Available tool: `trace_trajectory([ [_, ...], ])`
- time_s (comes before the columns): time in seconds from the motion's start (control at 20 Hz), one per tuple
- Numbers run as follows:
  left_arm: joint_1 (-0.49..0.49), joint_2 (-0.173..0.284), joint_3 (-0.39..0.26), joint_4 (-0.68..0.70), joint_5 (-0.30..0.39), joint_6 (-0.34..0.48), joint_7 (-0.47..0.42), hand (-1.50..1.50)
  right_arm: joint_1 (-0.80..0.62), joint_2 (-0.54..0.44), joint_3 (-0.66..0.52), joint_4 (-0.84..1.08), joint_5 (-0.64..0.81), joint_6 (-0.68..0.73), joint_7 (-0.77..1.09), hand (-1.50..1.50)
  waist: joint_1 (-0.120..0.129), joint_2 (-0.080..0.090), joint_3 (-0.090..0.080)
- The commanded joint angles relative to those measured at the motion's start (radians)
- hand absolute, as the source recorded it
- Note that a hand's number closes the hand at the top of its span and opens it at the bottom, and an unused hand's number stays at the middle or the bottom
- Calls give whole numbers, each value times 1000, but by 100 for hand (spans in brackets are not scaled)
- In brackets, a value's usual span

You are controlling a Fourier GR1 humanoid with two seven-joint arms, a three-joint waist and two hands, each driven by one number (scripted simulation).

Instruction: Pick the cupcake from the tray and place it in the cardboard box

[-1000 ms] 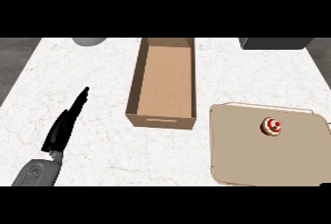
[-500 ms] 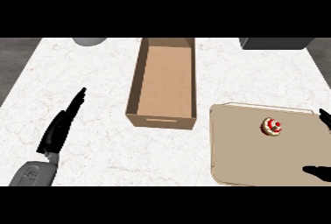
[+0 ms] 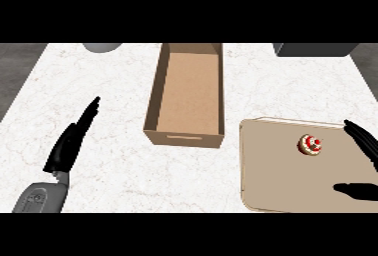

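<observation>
One cupcake (image 3: 310, 144), one tray (image 3: 284, 180), one cardboard box (image 3: 184, 95)

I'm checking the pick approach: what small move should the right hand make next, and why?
Probably ease the right hand left toward the cupcake: it is open at the tray's right edge, and the cupcake sits untouched beside its fingers.

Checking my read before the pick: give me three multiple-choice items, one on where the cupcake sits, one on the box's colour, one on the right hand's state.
1. Where is the cupcake?
A. on the tray
B. in the cardboard box
C. on the bare counter

2. What colour is the cardboard box?
A. white
B. brown
C. black

3. How is the right hand?
A. curled round the cupcake
B. open, apart from the cupcake
C. inside the box

Answers: 1 A, it lies on the tray's upper middle part; 2 B, walls and floor are brown; 3 B, its fingers spread beside the cupcake.
</observation>
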Motion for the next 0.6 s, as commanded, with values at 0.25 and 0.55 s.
trace_trajectory([
  [0.25,-26,-33,53,70,-40,-26,-50,0,1,22,-19,-16,46,-11,27,-150,-2,0,0],
  [0.55,22,-61,20,40,-74,-1,-73,0,-135,100,53,117,115,-50,46,-150,5,2,0],
])
